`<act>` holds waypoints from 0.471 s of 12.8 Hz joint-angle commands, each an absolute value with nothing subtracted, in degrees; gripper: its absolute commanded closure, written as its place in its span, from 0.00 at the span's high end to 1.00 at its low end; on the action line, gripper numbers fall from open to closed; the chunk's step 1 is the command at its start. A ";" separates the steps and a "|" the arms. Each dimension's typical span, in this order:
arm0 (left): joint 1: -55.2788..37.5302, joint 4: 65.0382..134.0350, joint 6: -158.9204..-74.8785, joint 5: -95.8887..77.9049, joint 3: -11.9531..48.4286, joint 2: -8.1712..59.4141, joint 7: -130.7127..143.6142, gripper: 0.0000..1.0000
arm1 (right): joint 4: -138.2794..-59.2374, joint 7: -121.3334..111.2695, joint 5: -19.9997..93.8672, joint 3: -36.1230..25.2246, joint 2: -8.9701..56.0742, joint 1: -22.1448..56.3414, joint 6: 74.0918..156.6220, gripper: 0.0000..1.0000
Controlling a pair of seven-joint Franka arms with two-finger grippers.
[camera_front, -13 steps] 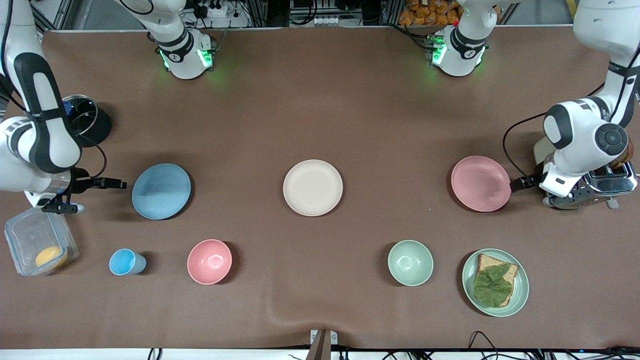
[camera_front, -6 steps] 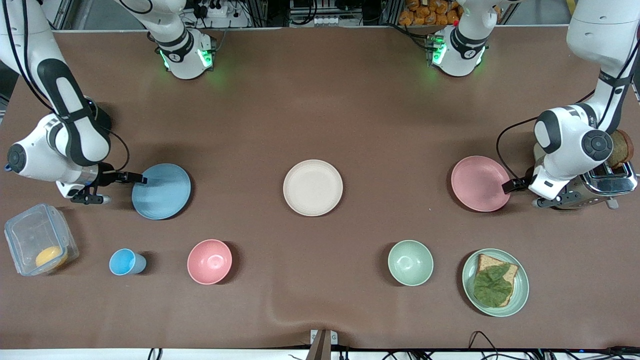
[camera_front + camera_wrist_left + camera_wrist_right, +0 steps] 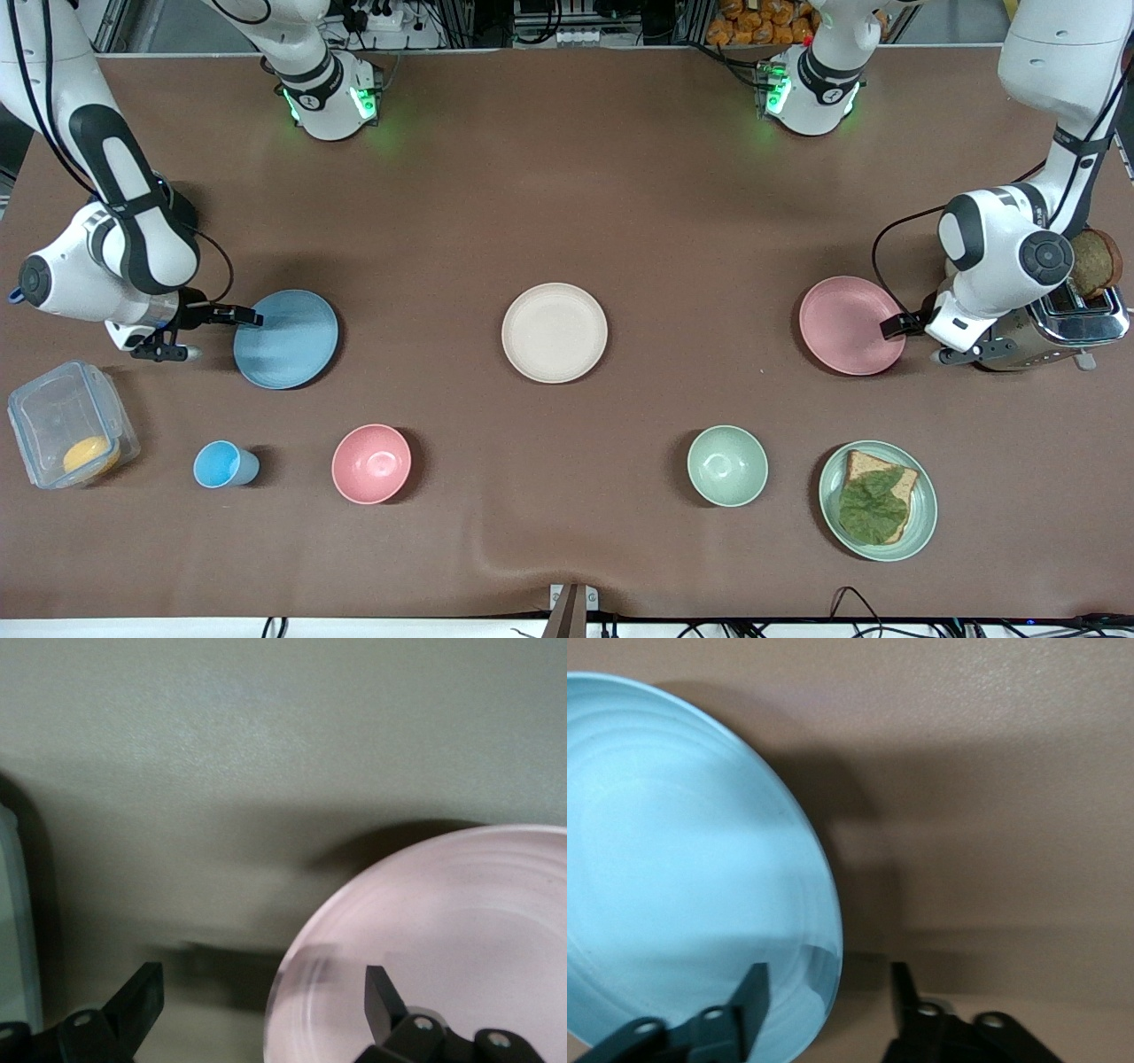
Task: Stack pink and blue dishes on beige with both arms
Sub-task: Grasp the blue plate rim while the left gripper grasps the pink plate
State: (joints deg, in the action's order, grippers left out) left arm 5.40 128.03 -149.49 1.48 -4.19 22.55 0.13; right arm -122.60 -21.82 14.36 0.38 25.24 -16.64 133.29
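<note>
Stacking had not yet begun, as far as we could judge: the blue plate (image 3: 286, 338) lay flat on the counter (image 3: 567, 195) toward the right arm's end, the beige plate (image 3: 555, 332) sat bare at the middle, and the pink plate (image 3: 851, 324) lay flat toward the left arm's end, all three well apart in a row. Both lifts, both carries and both placements onto the beige plate were left to do. Starting at the blue plate, we saw the right gripper (image 3: 251, 317) low at its rim, on the side away from the beige plate; in the right wrist view its fingers (image 3: 749, 997) were spread, one over the plate's surface and the other outside the rim, so the edge sat between them but was not pinched. At the pink plate, the left gripper (image 3: 889, 327) had likewise reached the rim on the side toward the toaster (image 3: 1059, 332); the left wrist view showed its fingers (image 3: 381, 988) spread wide, one over the pink surface and the other over bare counter, holding nothing. We judged the next need to be closing each gripper on its rim.
</note>
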 commanded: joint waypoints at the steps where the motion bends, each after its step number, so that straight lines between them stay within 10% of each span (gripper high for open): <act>1: 5.71 129.46 -149.94 2.20 -3.43 21.36 -0.26 0.94 | -124.01 -22.15 15.38 0.26 23.82 -16.08 133.86 0.00; 6: 5.71 129.46 -149.59 2.20 -2.99 21.36 -0.35 0.39 | -123.84 -22.32 15.38 0.44 22.86 -16.00 133.16 0.00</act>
